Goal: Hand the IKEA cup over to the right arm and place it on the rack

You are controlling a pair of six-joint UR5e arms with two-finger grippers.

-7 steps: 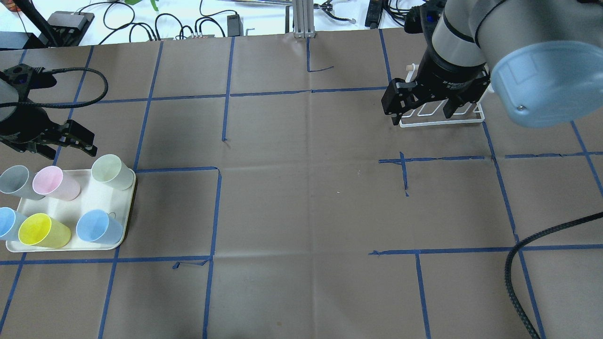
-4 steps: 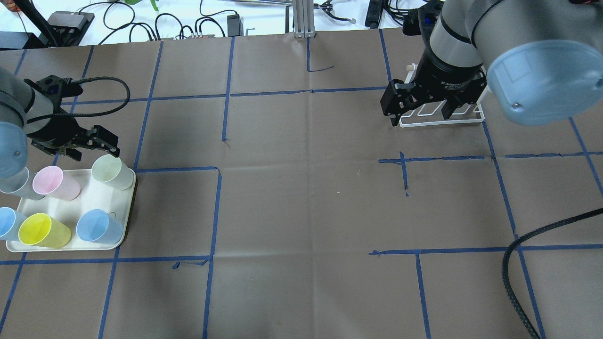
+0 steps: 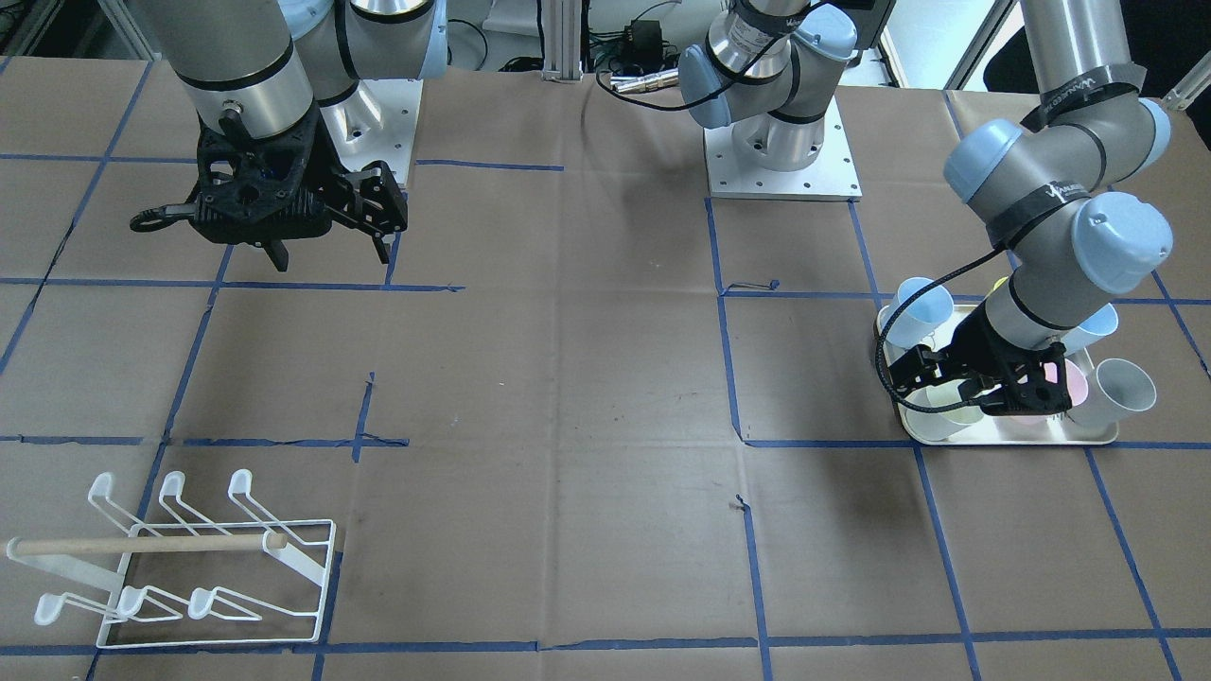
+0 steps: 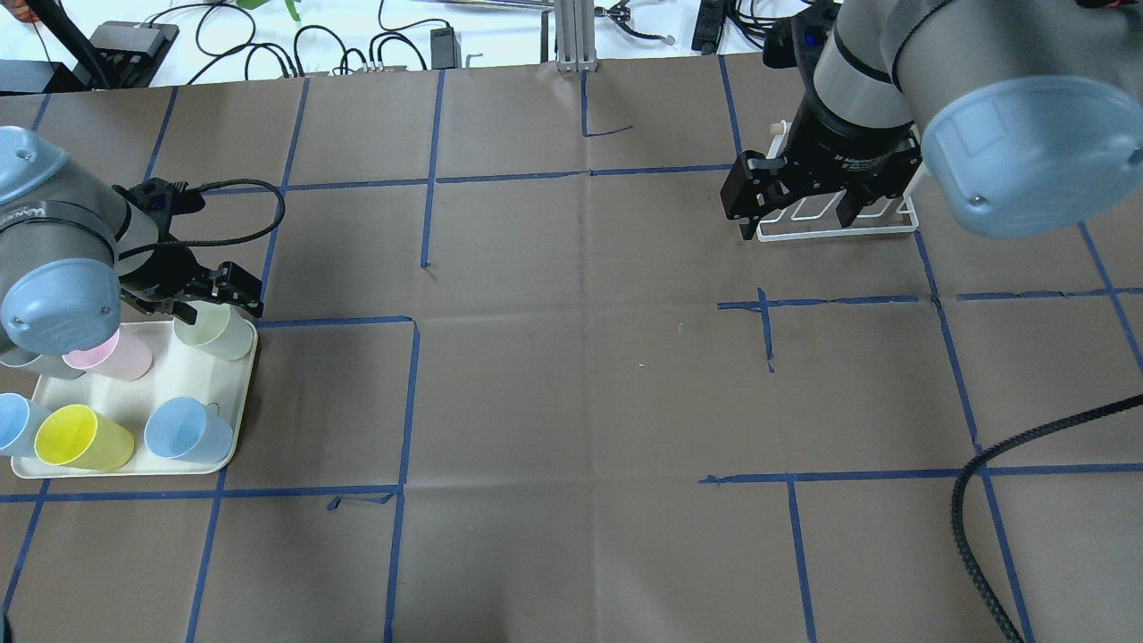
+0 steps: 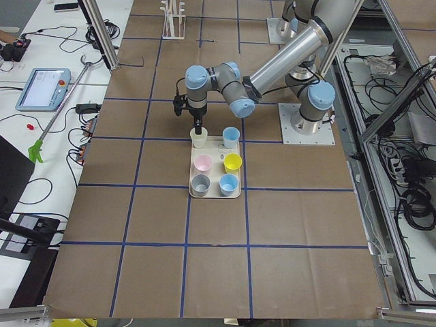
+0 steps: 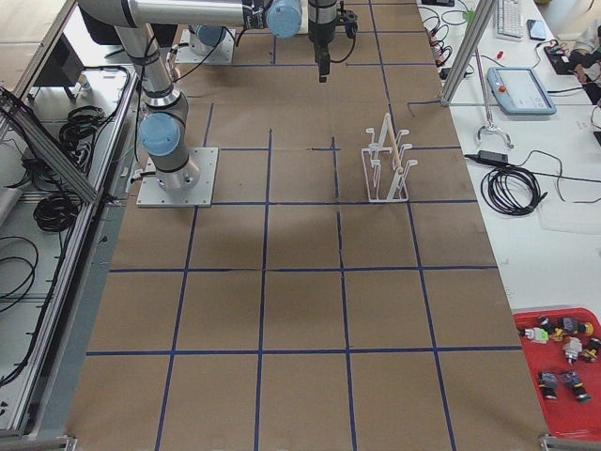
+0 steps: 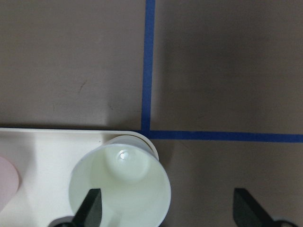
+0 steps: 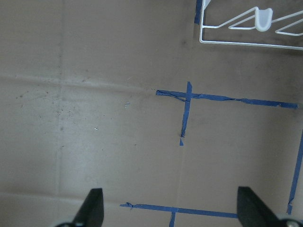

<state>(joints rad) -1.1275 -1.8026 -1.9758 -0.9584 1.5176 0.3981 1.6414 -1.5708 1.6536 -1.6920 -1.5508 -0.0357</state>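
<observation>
Several pastel IKEA cups stand on a cream tray (image 4: 134, 466). My left gripper (image 4: 217, 305) is open right above the pale green cup (image 4: 219, 330) at the tray's far right corner. In the left wrist view the gripper (image 7: 169, 210) has one finger (image 7: 92, 208) over the cup's mouth (image 7: 120, 187) and the other over the brown paper beside it. My right gripper (image 4: 796, 216) is open and empty, and hangs above the table in front of the white wire rack (image 3: 189, 567). The rack also shows partly behind the gripper in the overhead view (image 4: 880, 228).
On the tray also stand a pink cup (image 4: 112, 353), a yellow cup (image 4: 80, 438) and a blue cup (image 4: 187, 430). Blue tape lines cross the brown paper. A thick black cable (image 4: 973, 500) hangs at the lower right.
My left arm has come down toward the tray, and its open gripper now sits over the pale green cup. The right gripper has barely moved.
</observation>
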